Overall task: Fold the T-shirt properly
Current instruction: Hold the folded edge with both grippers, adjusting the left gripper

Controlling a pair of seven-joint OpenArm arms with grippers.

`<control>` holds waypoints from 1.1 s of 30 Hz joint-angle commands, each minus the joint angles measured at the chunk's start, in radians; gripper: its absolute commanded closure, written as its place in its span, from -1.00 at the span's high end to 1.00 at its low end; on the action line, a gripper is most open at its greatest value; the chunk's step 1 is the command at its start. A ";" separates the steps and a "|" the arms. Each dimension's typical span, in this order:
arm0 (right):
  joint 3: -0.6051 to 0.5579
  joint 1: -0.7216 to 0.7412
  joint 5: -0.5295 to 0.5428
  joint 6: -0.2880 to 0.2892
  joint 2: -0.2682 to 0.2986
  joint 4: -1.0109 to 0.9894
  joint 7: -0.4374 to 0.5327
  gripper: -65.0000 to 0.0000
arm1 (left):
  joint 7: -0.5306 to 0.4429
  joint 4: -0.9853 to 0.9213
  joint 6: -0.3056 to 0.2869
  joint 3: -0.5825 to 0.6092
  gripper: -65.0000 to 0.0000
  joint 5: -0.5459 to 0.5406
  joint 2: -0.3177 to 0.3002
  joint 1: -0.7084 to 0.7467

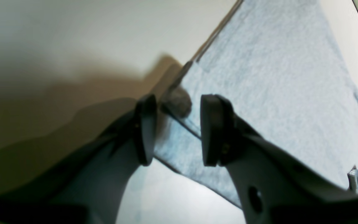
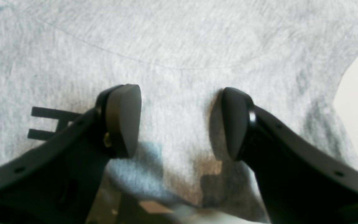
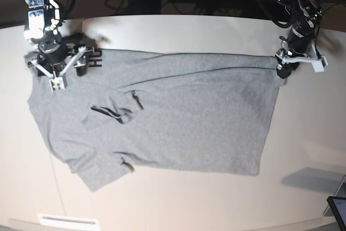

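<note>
Our left gripper [image 1: 174,130] has its jaws partly open, straddling a corner edge of the light heather-grey cotton T-shirt [image 3: 162,117]; cloth lies between the pads, but nothing is pinched. Our right gripper [image 2: 180,121] hangs over the sleeve-and-shoulder end with jaws spread wide, grey knit showing across the whole gap and nothing taken up.

The T-shirt lies spread nearly flat on the pale, smooth bench [image 3: 178,33], partly doubled over itself, with a fold line running along its far side and the sleeve end turned in.

We judge the cloth light, limp and a little clingy: it will sag and drag wherever it is not held, and a single layer can slip from smooth pads. We think the safest holds are the hemmed corner and the shoulder seam, where the fabric is thicker.

The right wrist view shows black block lettering [image 2: 53,123] beside one pad and a faint curved seam beyond. The left wrist view shows the layered edge at the corner. Only the base view gives the garment's whole outline and both arms at opposite ends.
</note>
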 commanded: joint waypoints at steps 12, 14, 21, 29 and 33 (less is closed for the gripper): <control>-0.003 -0.007 -0.018 0.006 0.007 -0.001 -0.046 0.19 | -0.020 0.009 -0.008 0.006 -0.29 -0.020 -0.011 -0.039; -0.003 -0.006 -0.018 0.006 0.007 -0.001 -0.046 0.19 | -0.020 0.009 -0.008 0.005 -0.29 -0.018 -0.011 -0.040; -0.003 -0.004 -0.018 0.006 0.007 -0.001 -0.046 0.19 | -0.020 -0.014 -0.008 0.005 -0.29 -0.017 -0.011 -0.040; 0.000 -0.004 -0.018 0.006 0.007 -0.001 -0.046 0.19 | -0.020 -0.079 -0.008 0.008 -0.30 -0.017 -0.011 -0.054; 0.000 -0.002 -0.018 0.006 0.007 -0.001 -0.046 0.19 | -0.020 -0.074 -0.008 0.008 -0.63 -0.020 -0.011 -0.056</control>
